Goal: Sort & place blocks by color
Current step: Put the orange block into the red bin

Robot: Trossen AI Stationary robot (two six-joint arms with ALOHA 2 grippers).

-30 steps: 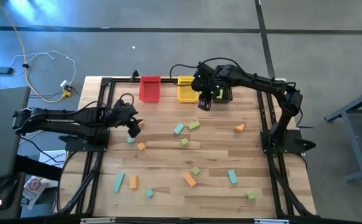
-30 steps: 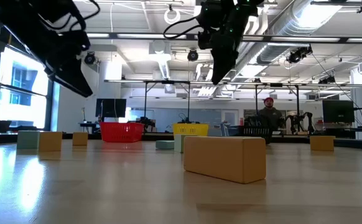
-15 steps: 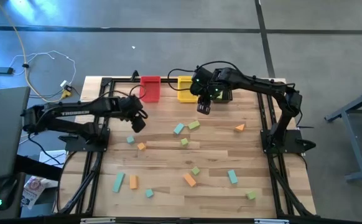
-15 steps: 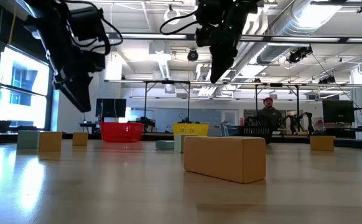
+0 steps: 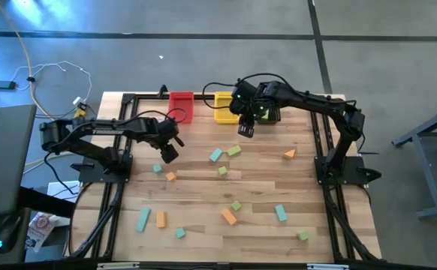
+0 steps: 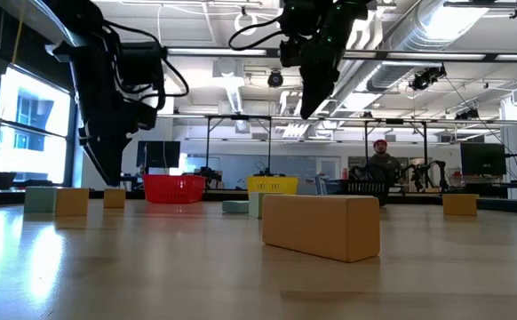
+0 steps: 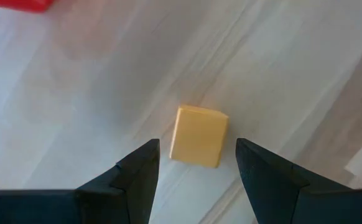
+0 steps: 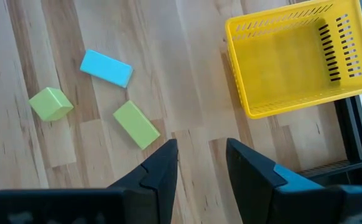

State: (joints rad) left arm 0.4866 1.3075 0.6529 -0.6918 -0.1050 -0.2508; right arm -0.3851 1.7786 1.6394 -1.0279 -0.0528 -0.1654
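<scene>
1. White lettering runs along the left arm (image 5: 106, 129) in the high view, but it is too small to read.
2. No other text, label or number can be read anywhere.

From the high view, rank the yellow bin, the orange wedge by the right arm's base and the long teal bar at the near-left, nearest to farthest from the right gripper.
1. Yellow bin, just beside the right gripper, at the table's far edge.
2. Orange wedge, toward the right arm's base.
3. Long teal bar, near-left corner.

Grey concrete floor (image 5: 203, 45) surrounds the wooden table (image 5: 203, 187); ceiling ducts (image 6: 454, 27), bright windows (image 6: 27, 124), a standing person (image 6: 383, 164) beyond.
</scene>
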